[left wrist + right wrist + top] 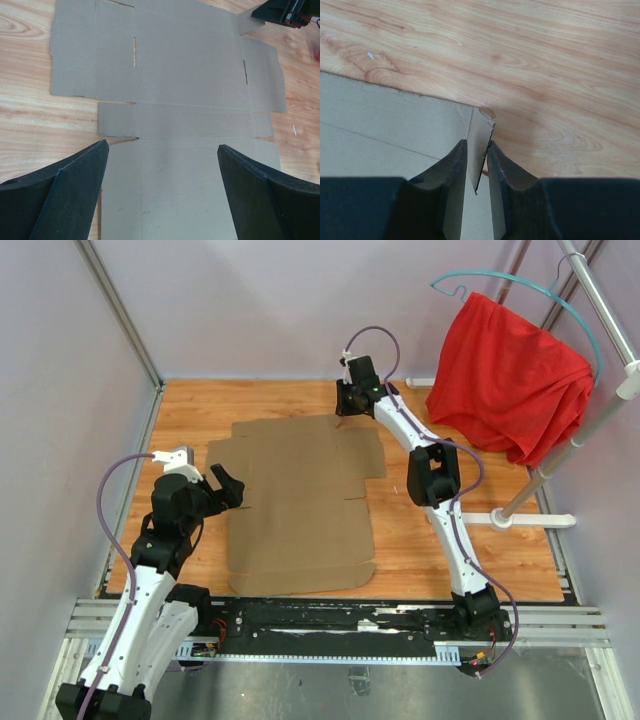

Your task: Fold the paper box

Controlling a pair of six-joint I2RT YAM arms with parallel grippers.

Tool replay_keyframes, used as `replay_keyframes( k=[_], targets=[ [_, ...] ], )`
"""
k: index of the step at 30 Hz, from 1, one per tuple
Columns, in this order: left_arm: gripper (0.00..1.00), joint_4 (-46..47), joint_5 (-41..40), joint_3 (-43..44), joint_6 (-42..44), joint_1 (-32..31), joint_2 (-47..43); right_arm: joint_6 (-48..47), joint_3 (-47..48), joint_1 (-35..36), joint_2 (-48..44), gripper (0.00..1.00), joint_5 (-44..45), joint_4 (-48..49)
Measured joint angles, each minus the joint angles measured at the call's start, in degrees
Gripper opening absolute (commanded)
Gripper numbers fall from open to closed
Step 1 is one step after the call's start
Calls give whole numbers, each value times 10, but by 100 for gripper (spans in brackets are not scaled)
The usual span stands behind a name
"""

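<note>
The paper box [300, 500] lies as a flat brown die-cut sheet on the wooden table [480, 560]. My left gripper [228, 485] hovers over the sheet's left side, open and empty. In the left wrist view its jaws [162, 150] stand wide apart over the cardboard [185, 65]. My right gripper [350, 405] is at the sheet's far edge. In the right wrist view it [476, 143] is closing on a small corner flap [480, 127], which is lifted upright off the rest of the sheet [385, 125]. The right gripper also shows in the left wrist view [282, 12].
A red cloth [510, 370] hangs on a teal hanger from a metal rack [570, 440] at the back right, with the rack's white foot [520, 520] on the table. Grey walls close in the left and back. A metal rail [340, 620] runs along the near edge.
</note>
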Motion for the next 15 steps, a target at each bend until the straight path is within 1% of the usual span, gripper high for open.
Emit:
replay_keyframes(
  k=[3, 5, 7, 9, 11, 12, 15],
  targets=[
    [95, 0, 0, 0, 0, 0, 0, 0, 0, 0, 3, 24, -1, 0],
    [93, 0, 0, 0, 0, 0, 0, 0, 0, 0, 6, 21, -3, 0],
    [89, 0, 0, 0, 0, 0, 0, 0, 0, 0, 7, 14, -5, 0],
    [82, 0, 0, 0, 0, 0, 0, 0, 0, 0, 8, 2, -5, 0],
    [73, 0, 0, 0, 0, 0, -1, 3, 0, 0, 8, 1, -6, 1],
    [70, 0, 0, 0, 0, 0, -2, 4, 1, 0, 8, 1, -6, 2],
    [67, 2, 1, 0, 0, 0, -9, 4, 1, 0, 8, 1, -5, 5]
  ],
)
